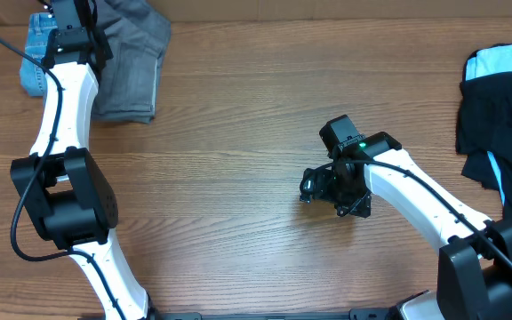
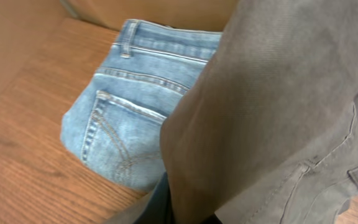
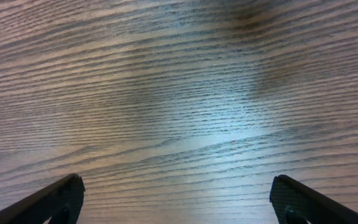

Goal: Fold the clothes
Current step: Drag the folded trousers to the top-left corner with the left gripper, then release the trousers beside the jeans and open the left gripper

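Grey shorts (image 1: 133, 64) are lying bunched at the upper left of the overhead frame, top edge running out of the frame. Folded jeans (image 1: 34, 55) are sitting just beside them on the left. In the left wrist view the grey cloth is covering the jeans' right side.

The left arm is reaching into the upper left corner, with the left end effector (image 1: 69, 13) sitting about where jeans and shorts meet. The left wrist view is filling with grey cloth close to the lens, a pocket seam and belt loop showing at lower right. The fingers are hidden there, and though the gripper is shut, I cannot tell whether it is gripping the shorts.

The right end effector (image 1: 314, 187) is hovering right of centre over bare bench (image 1: 238, 133), well apart from every garment. In the right wrist view its fingertips (image 3: 58, 199) are showing at the lower left and lower right corners, spread wide and holding nothing, only wood grain between them.

A black garment (image 1: 505, 124) is lying heaped at the right edge, with a light-blue garment (image 1: 505, 60) showing at the upper right, touching it.
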Motion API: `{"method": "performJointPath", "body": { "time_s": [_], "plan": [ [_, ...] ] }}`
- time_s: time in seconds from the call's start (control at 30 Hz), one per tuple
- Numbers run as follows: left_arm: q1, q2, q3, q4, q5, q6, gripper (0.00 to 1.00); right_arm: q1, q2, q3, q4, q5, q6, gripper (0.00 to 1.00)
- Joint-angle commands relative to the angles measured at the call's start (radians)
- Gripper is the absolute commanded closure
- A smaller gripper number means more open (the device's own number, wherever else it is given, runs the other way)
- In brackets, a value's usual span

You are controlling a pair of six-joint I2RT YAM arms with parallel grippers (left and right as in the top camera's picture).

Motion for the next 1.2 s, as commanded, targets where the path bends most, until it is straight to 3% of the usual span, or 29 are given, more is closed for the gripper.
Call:
{"method": "performJointPath", "body": {
  "time_s": [0.0, 0.17, 0.53, 0.73, 1.17],
  "plan": [
    [0.013, 0.005, 0.038, 0.015, -0.087, -0.091, 0.96, -0.003, -0.022, 0.020, -0.001, -0.001, -0.003, 0.00],
    [0.026, 0.005, 0.038, 0.018, -0.162, -0.163, 0.96, -0.003, -0.022, 0.020, -0.005, -0.001, -0.003, 0.00],
    [0.094, 0.007, 0.037, 0.039, -0.133, -0.246, 0.94, -0.004, -0.022, 0.020, -0.030, -0.001, -0.003, 0.00],
    [0.122, 0.021, 0.037, 0.098, -0.068, -0.245, 0.90, -0.004, -0.022, 0.020, -0.054, -0.001, -0.003, 0.00],
    [0.166, 0.156, 0.037, 0.240, -0.079, -0.217, 0.87, -0.003, -0.022, 0.020, -0.119, -0.001, -0.002, 0.00]
  ]
}}
